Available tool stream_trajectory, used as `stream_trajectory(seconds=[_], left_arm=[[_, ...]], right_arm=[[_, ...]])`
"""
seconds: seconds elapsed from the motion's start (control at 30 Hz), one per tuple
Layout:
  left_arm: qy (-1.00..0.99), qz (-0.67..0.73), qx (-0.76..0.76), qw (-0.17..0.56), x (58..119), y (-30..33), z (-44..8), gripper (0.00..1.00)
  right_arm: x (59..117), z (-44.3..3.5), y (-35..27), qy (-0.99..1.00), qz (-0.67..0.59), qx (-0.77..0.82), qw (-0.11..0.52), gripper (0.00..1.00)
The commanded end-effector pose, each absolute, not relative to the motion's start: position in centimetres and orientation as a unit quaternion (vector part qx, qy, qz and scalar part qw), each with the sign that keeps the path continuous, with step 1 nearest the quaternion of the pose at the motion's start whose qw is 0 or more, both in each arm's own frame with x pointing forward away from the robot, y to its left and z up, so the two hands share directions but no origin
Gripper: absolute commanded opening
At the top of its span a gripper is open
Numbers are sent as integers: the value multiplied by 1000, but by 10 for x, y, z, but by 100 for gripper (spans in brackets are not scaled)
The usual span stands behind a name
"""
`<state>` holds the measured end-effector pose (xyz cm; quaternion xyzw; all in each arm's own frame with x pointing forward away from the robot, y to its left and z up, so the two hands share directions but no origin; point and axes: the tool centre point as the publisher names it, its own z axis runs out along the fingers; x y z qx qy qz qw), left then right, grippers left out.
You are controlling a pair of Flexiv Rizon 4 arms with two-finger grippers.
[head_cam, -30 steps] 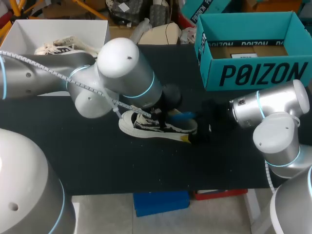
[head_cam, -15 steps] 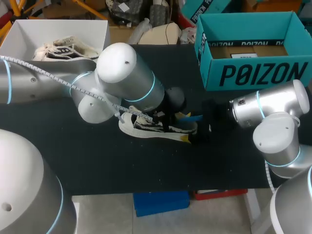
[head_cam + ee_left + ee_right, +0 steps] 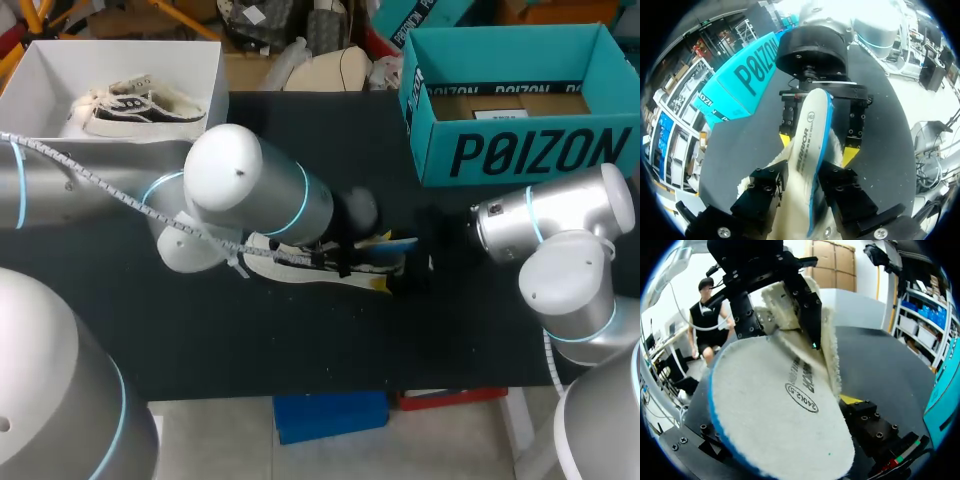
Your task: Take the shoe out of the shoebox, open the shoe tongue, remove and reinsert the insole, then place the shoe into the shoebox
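Observation:
A black-and-white shoe [image 3: 300, 262] lies on its sole mid-table, partly under my left arm. Its fleece insole [image 3: 388, 243], white with a blue edge, sticks out past the heel. My left gripper [image 3: 802, 175] stands open, the insole [image 3: 810, 135] running up between its black fingers. The insole's far end lies between the yellow tips of my right gripper [image 3: 817, 147], which faces the left one and is open wide. In the right wrist view the insole [image 3: 775, 410] covers one finger; the other finger [image 3: 867, 417] shows beside its edge. The teal shoebox [image 3: 520, 150] stands open at the back right.
A white box [image 3: 215, 70] at the back left holds a second shoe [image 3: 140, 100]. My left arm's big joint hangs over the shoe's toe end. Bare black tabletop lies in front of the shoe and between the two boxes.
My left gripper's fingers have spread apart around the insole. The left arm's elbow has sunk and shifted left. The insole's blue edge now reaches a bit further toward the right gripper.

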<state>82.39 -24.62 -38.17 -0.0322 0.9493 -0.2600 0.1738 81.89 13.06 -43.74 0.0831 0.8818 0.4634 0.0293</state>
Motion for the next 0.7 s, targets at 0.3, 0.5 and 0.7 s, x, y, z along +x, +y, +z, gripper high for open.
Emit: stream_trajectory(seconds=[0.3,0.5,0.7], left_arm=[[937,-288,-34,197,831,-266,-377,29],[936,-292,-30,196,831,-270,-374,0],[934,-308,-12,180,813,-256,-361,0]], right_arm=[[818,-441,132,882,462,84,29,0],[818,-441,132,882,462,84,29,0],[818,-441,132,882,462,84,29,0]])
